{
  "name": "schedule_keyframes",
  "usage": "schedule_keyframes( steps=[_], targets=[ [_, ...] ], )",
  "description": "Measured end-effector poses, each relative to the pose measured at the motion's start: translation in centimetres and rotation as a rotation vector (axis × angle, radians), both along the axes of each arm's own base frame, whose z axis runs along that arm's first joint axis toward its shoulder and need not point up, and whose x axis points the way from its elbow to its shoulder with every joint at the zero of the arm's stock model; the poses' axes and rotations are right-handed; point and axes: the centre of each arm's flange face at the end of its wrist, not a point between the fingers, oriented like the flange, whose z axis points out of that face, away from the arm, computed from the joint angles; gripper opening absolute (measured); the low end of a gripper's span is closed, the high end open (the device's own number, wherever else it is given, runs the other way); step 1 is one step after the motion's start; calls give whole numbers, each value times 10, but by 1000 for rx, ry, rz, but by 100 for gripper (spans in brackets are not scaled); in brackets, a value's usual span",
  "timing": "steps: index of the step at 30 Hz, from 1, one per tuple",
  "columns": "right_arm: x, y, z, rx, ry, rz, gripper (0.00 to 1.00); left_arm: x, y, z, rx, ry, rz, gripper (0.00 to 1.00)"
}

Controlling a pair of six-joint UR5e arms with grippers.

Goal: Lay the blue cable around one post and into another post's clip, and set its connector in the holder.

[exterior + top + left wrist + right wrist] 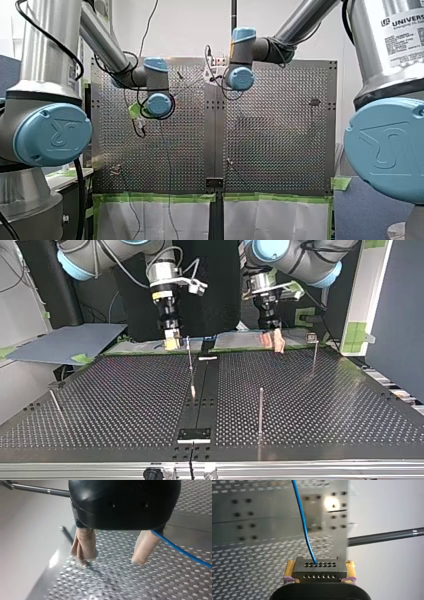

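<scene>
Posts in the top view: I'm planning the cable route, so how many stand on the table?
4: centre post by the seam, near post right of it, clip-topped post far right, thin post at left edge. None seems hidden.

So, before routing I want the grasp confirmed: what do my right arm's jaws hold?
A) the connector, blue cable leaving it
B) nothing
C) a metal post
A: the right wrist view shows my right gripper, jaws shut on the connector, the blue cable running out of it.
</scene>
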Motion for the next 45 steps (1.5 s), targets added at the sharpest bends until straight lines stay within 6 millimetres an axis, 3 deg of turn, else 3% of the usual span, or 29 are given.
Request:
schedule_keyframes(
  steps=[11, 17, 25, 31, 45],
  targets=[
    [-10, 8, 94, -72, -64, 4, 1, 10, 5, 79, -35, -90, 21, 100],
    [-11, 6, 121, -80, -70, 11, 1, 15, 15, 124, -43, -141, 33, 100],
    [-5, -2, 138, -72, -50, 20, 1, 19, 26, 172, -49, -193, 22, 100],
    [2, -8, 142, -57, -30, 34, 1, 35, 27, 180, -28, -173, 13, 100],
    [20, -44, 124, 13, 43, 40, 1, 80, 42, 187, 16, -112, 2, 100]
  ],
)
